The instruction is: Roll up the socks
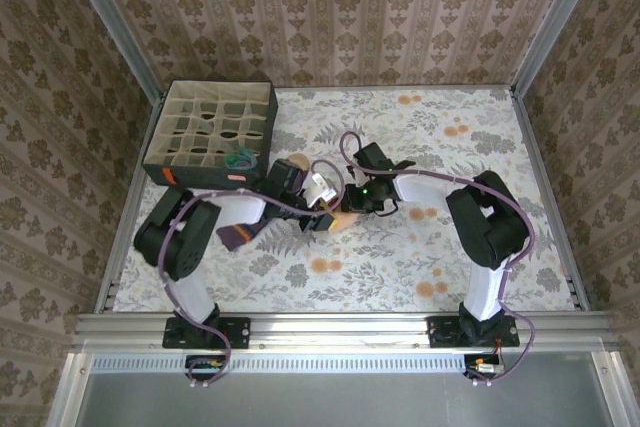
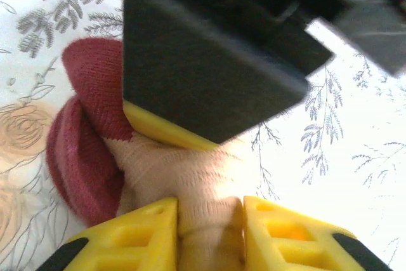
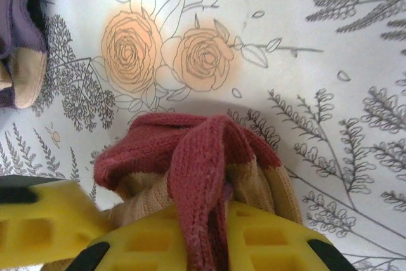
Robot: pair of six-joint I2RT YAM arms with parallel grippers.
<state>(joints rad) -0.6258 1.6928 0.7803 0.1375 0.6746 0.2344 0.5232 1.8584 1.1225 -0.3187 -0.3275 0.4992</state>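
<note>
I have the peach sock (image 1: 338, 221) bunched into a lump near the middle of the surface (image 1: 450, 267), caught between both claws. From the right wrist its maroon end points away from the right claw (image 3: 206, 233), and a maroon strip runs back from there between the two fingers, which are pinched close on it. From the left wrist the pale ribbed body runs down into the left claw (image 2: 210, 211). That claw's gap is narrow and packed with knit that touches both fingers, and the maroon toe and heel bulge out to one side. From above the sock is too crumpled for me to tell its long axis.

Just left of it the purple sock (image 1: 240, 235) lies flat on the surface, partly under my left forearm. Its tan patch shows at the edge of the right wrist view.

At the far left corner sits the dark box (image 1: 165, 132) with its grid of compartments. One cell in the near row, toward the right end, holds the teal sock (image 1: 240, 159) as a small bundle
</note>
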